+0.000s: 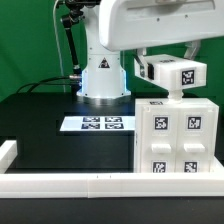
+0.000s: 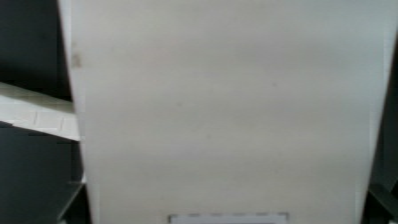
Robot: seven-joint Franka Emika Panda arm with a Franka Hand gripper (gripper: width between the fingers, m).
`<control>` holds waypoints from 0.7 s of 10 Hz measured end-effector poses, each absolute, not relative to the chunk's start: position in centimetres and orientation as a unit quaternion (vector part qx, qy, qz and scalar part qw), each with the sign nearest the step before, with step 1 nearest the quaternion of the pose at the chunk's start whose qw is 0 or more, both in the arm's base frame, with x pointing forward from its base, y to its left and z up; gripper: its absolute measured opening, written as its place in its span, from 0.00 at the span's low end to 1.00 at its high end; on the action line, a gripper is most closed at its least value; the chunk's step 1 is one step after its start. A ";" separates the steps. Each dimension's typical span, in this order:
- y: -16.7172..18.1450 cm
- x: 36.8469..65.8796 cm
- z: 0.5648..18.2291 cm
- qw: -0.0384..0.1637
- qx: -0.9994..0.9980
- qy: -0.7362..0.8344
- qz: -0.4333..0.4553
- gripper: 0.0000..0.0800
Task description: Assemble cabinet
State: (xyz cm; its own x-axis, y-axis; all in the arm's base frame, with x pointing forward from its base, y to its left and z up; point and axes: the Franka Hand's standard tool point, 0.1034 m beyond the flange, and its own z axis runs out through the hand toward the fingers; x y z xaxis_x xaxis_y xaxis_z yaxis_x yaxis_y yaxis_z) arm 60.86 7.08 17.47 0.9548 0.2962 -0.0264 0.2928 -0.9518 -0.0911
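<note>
The cabinet, a large white box with black-and-white tags on its front, stands at the exterior view's right on the black table. My gripper hangs straight over its top, at or just above it. A small white tagged block sits under the wrist, with a narrow white stem reaching down to the cabinet top. The fingers are partly open, gripping the block. In the wrist view a blurred plain white surface fills nearly the whole picture, very close to the camera.
The marker board lies flat in front of the robot base. A white rail runs along the table's front edge, with a raised end at the exterior view's left.
</note>
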 end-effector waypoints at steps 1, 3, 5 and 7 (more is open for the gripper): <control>7.0 60.9 17.2 0.043 -0.987 -0.153 0.020 0.69; 6.9 60.8 16.9 0.043 -0.987 -0.154 0.023 0.69; 7.0 60.8 16.8 0.043 -0.987 -0.154 0.023 0.69; 7.4 61.0 16.7 0.043 -0.987 -0.155 0.019 0.69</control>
State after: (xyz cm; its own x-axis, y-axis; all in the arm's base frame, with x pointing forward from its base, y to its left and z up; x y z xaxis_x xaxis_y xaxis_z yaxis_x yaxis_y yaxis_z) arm 61.00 7.36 16.70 0.9512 0.3076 -0.0236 0.3043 -0.9482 -0.0914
